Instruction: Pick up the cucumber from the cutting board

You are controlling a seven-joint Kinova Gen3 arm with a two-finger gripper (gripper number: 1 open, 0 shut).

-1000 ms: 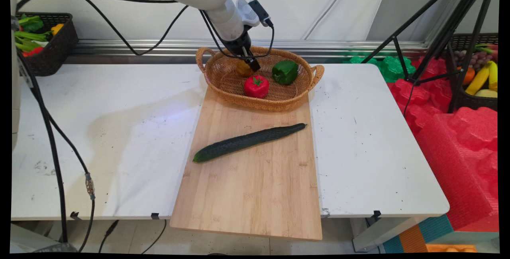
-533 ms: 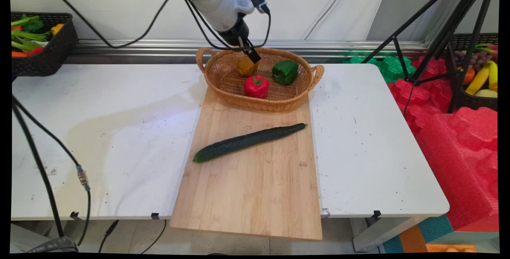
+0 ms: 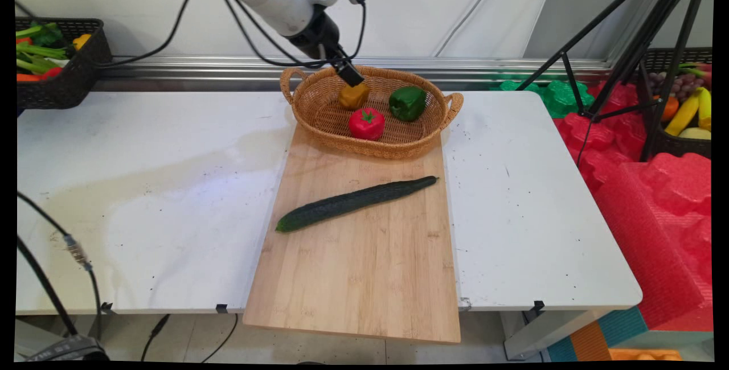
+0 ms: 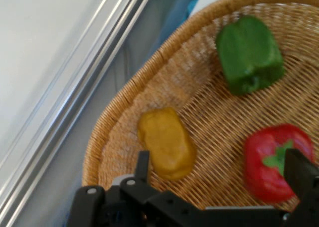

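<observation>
tool: black two-finger tool (image 3: 348, 75) hanging over the back rim of the wicker basket (image 3: 319, 125), fingers spread apart, gripping nothing; in the hand view (image 4: 219, 187) one finger (image 4: 142, 164) is showing at left and the other at right, with a wide gap between them
nearest thing: yellow pepper (image 3: 353, 95) lying in the basket just under and in front of the fingertips, apart from them; in the hand view (image 4: 167, 143) it is sitting just beyond the left finger
basket contents: red tomato-like piece (image 3: 367, 123) with a green top lying near the basket's front; green pepper (image 3: 408, 102) lying to the right of the yellow one; all three apart from each other
basket placing: front part resting on the far end of the wooden board (image 3: 364, 267), handles sticking out left and right
board: lying on the white table (image 3: 142, 188), its near end hanging over the table's front edge
cucumber (image 3: 354, 202): lying slantwise across the board, in front of the basket, well apart from the tool
surroundings: black crate (image 3: 74, 79) with vegetables sitting at the far left; black tripod legs (image 3: 615, 45) standing at right; red foam (image 3: 655, 199) lying beside the table at right
</observation>
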